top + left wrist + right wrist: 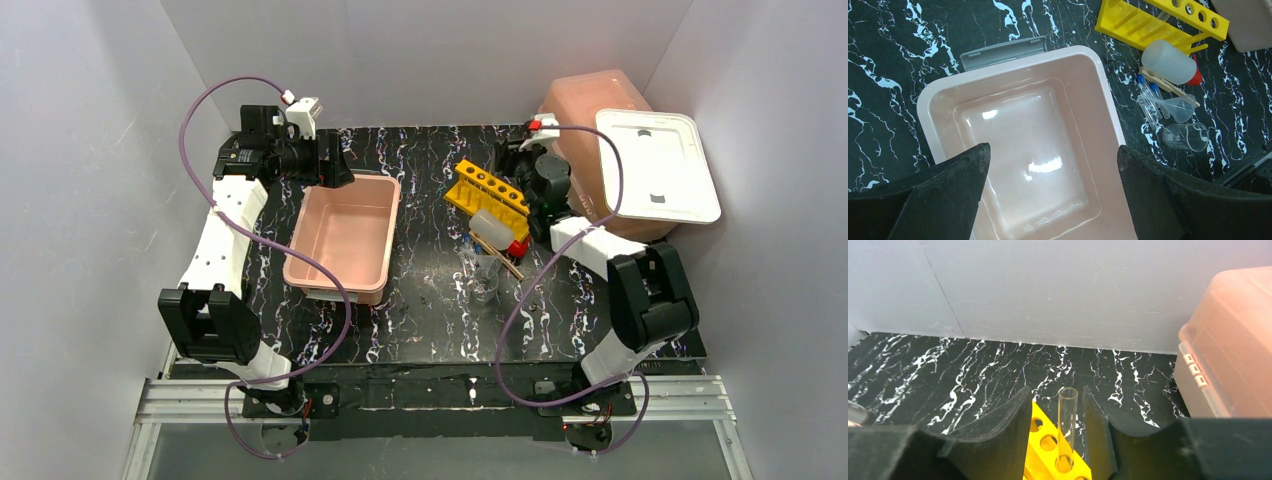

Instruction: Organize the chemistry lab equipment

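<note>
Right arm at the yellow rack, left arm above the open pink tub.

The right gripper (1055,396) has its jaws parted on either side of a clear glass test tube (1067,415) that stands upright in a middle hole of the yellow six-hole tube rack (1043,460). A gap shows on the tube's left side, so it is not clamped. The left gripper (1053,150) hovers with its jaws wide over the open pink plastic tub (938,100), holding nothing. Just beside the rack on the black marbled surface (430,320) lie the small translucent white bottle with red cap (1168,61), a thin brown rod (1168,85), blue-capped clear tubes (1148,95), a clear funnel (1180,107) and a small clear beaker (1188,137) on its side. A white rectangular lid (660,165) leans on the closed pink tub (590,100) behind.
</note>
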`<state>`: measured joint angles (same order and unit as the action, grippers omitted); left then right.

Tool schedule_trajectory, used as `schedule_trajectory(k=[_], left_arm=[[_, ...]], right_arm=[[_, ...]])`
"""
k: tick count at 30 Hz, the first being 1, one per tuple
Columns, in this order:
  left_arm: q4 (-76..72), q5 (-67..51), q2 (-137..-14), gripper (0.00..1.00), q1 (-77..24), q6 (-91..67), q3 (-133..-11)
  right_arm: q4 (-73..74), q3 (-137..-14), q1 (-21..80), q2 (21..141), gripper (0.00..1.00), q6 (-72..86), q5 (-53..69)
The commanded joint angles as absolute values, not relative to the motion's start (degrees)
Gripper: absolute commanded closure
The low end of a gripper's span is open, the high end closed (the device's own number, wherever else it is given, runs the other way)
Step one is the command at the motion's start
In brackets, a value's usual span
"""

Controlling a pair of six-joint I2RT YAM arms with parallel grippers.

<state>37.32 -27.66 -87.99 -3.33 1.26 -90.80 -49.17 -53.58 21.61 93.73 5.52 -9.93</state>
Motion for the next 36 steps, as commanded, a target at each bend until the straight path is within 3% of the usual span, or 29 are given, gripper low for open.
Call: schedule_trajectory(k=[1, 6, 10, 15, 25, 36], left_arm=[[37.3, -27.7, -86.7, 0.02, -3.1, 1.1, -91.4], [37.3, -27.7, -87.9, 0.02, -2.9, 0.5, -90.9], [36.3, -28.0, -88.2, 0.02, -3.0, 0.4, -90.5], [35.2, -27.6, -88.5, 0.02, -2.9, -0.8, -89.7], [33.8, -27.7, -89.6, 0.02, -2.7, -1.3, -87.6], [33.6, -28.3, -89.2, 0.02, -2.0, -1.2, -87.2]], right_arm=[[-37.3, -59.8, 19.0, 87.3, 0.53, 9.4, -6.8], [-27.0, -63.7, 16.2, 85.1, 0.53, 11.3, -3.9], [-7.3, -76.5, 13.6, 88.3, 0.52, 12.9, 1.2], [6.8, -88.2, 13.5, 94.7, 0.51, 11.8, 5.0], [11.4, -94.6, 13.6, 102.6, 0.36, 13.5, 12.9], [10.3, -101.4, 13.6, 111.0, 0.34, 17.1, 15.7]])
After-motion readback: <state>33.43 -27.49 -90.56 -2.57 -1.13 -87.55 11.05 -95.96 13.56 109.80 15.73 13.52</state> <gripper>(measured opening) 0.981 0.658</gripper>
